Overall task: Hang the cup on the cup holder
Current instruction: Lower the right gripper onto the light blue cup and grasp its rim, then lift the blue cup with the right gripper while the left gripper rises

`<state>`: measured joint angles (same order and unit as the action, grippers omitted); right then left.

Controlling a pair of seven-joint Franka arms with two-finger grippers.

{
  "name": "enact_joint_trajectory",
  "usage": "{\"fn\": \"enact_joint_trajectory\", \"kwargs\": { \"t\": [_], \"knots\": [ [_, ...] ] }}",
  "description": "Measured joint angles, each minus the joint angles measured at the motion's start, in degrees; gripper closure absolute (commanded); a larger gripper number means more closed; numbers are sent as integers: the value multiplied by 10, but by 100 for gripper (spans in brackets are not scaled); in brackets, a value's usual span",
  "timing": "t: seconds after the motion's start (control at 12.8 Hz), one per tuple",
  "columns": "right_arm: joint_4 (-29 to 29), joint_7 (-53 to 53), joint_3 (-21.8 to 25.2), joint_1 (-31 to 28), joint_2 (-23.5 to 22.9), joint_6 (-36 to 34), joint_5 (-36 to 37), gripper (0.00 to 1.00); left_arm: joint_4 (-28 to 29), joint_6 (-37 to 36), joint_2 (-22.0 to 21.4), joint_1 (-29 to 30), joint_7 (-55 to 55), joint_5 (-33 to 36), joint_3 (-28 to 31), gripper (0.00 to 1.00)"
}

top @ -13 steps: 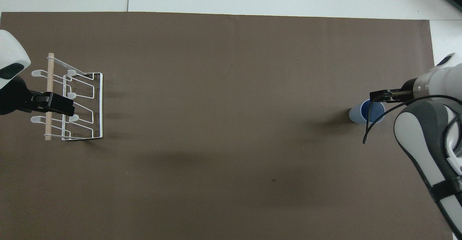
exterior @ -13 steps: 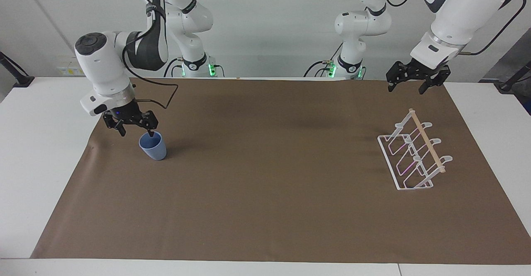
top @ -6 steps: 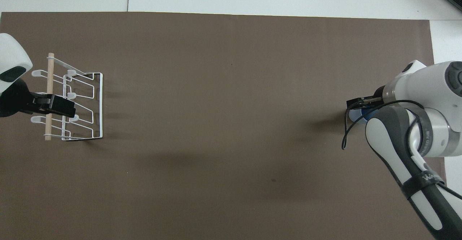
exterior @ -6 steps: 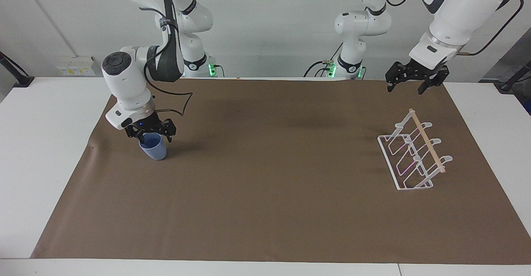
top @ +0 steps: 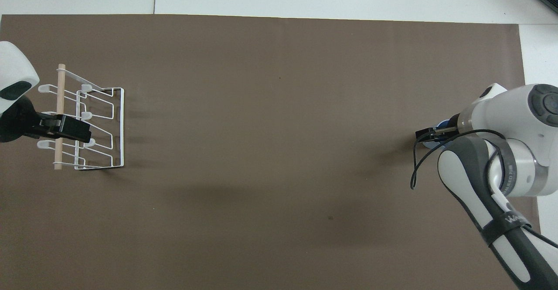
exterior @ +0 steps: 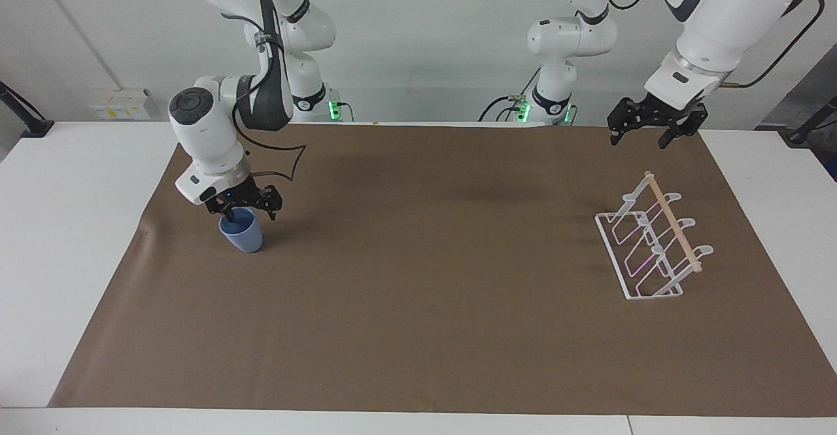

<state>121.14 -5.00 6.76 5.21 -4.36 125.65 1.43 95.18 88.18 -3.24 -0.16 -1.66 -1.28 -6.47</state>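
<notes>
The light-blue cup (exterior: 243,236) stands upright on the brown mat toward the right arm's end of the table. My right gripper (exterior: 243,212) is open just above its rim, with one fingertip at the cup's mouth. In the overhead view the right gripper (top: 426,132) and wrist cover nearly all of the cup. The white wire cup holder (exterior: 644,252) with its wooden dowel (exterior: 671,221) stands empty toward the left arm's end; it also shows in the overhead view (top: 101,126). My left gripper (exterior: 639,139) waits open, raised in the air; from overhead it (top: 72,126) lies over the holder.
A brown mat (exterior: 418,304) covers most of the white table (exterior: 72,239). The right arm's black cable (top: 418,168) loops beside the cup. Nothing else stands on the mat between the cup and the holder.
My right arm has swung its wrist toward the middle of the table, and its gripper has shifted from the cup's edge to over its mouth. The cup, holder and left arm have not moved.
</notes>
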Motion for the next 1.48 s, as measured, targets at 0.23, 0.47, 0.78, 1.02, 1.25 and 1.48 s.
{"fn": "enact_joint_trajectory", "kwargs": {
  "t": [0.23, 0.47, 0.78, 1.02, 1.25, 1.48],
  "knots": [
    [24, 0, 0, 0, 6, 21, 0, 0, 1, 0, -1, 0, 0, 0, 0, 0],
    [44, 0, 0, 0, 7, 41, 0, 30, 2, 1, -2, 0, 0, 0, 0, 0],
    [47, 0, 0, 0, 9, 43, 0, 63, 4, 1, -3, 0, 0, 0, 0, 0],
    [48, 0, 0, -1, 9, 43, 0, 99, 5, 1, -3, 0, 0, 0, 0, 0],
    [47, 0, 1, -1, 11, 46, 0, 100, 5, 2, -4, 0, 0, 0, 0, 0],
    [48, 0, 1, -1, 11, 46, 0, 100, 6, 2, -4, 0, 0, 0, 0, 0]
  ]
}}
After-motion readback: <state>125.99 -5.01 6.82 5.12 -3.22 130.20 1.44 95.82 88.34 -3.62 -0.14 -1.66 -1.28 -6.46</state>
